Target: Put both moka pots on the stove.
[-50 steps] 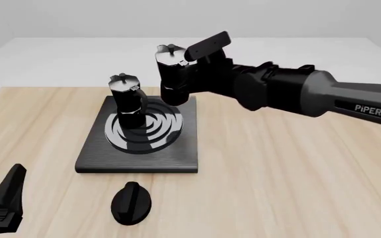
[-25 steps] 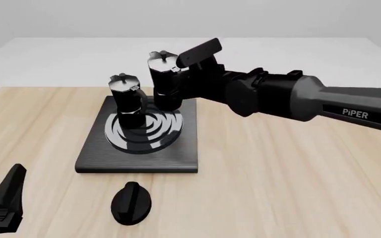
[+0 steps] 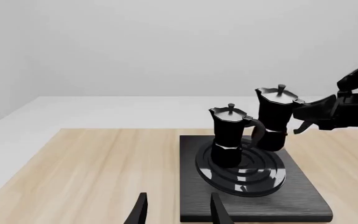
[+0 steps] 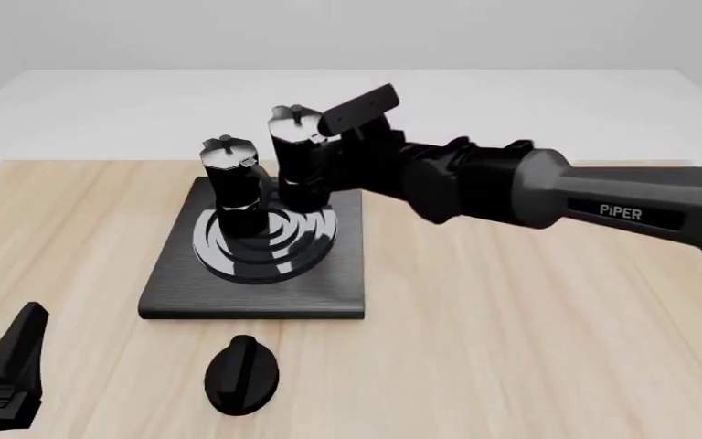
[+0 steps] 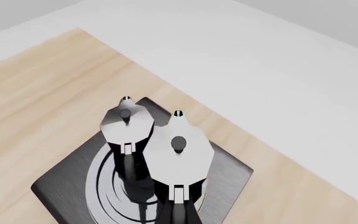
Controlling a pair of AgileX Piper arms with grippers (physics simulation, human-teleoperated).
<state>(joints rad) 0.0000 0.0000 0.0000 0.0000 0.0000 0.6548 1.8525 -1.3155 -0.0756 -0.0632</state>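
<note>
One moka pot [image 4: 235, 186] stands upright on the left part of the rings of the stove [image 4: 205, 297]. My right gripper [image 4: 326, 165] is shut on the second moka pot [image 4: 295, 157] from its right side and holds it upright, low over the stove's back right. Whether it touches the slab I cannot tell. The left wrist view shows the standing pot [image 3: 229, 135], the held pot [image 3: 275, 116] behind it and the stove [image 3: 303, 200]. The right wrist view looks down on both lids, the held pot [image 5: 177, 154] nearer than the standing pot [image 5: 127, 122]. My left gripper [image 4: 10, 370] rests open at the front left.
A black oval knob [image 4: 241, 373] lies on the wooden table [image 4: 510, 347] just in front of the stove. The left gripper's fingers [image 3: 140, 211] frame the stove's left edge in the left wrist view. White floor lies beyond the table's far edge.
The right arm has carried its moka pot leftward and down, from above the stove's back right corner to over the slab beside the standing pot. The left arm has not moved.
</note>
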